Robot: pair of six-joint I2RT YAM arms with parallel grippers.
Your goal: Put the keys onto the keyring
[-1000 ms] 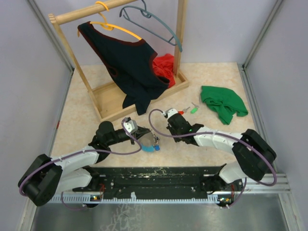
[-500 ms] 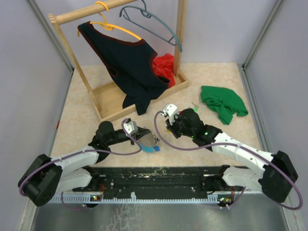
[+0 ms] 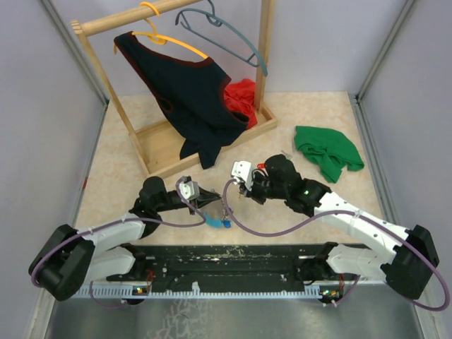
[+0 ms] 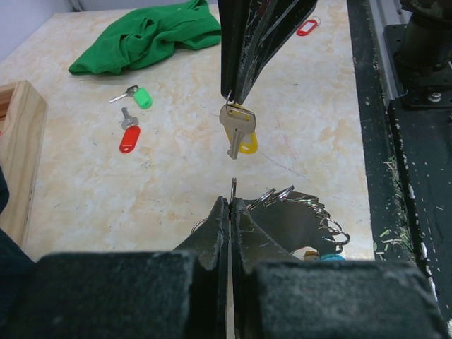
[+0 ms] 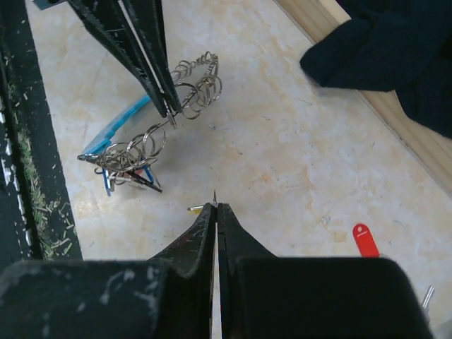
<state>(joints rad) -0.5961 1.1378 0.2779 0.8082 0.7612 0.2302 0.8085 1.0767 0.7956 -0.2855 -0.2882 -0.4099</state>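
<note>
Both pairs of jaws are pinched tight. My left gripper [image 4: 232, 205] is clamped on a wire loop of the keyring [image 5: 116, 127], and my right gripper [image 5: 215, 208] is clamped on the head end of a silver key with a yellow cap [image 4: 234, 131].

From the left wrist I see that key hanging off the right fingertips. It hangs straight down and its blade tip points at the table, close to my left fingertips but not touching. From the right wrist only the key's thin tip and a sliver of yellow show past the fingers.

The keyring sits near the middle of the bench's [image 3: 311, 113] near edge. Its blue band slants down to the surface and its coils bunch beside the left fingers.

A red key [image 4: 128, 138] and a green key [image 4: 138, 95] lie flat, side by side, toward the right edge, short of a green cloth [image 4: 148, 35].
</note>
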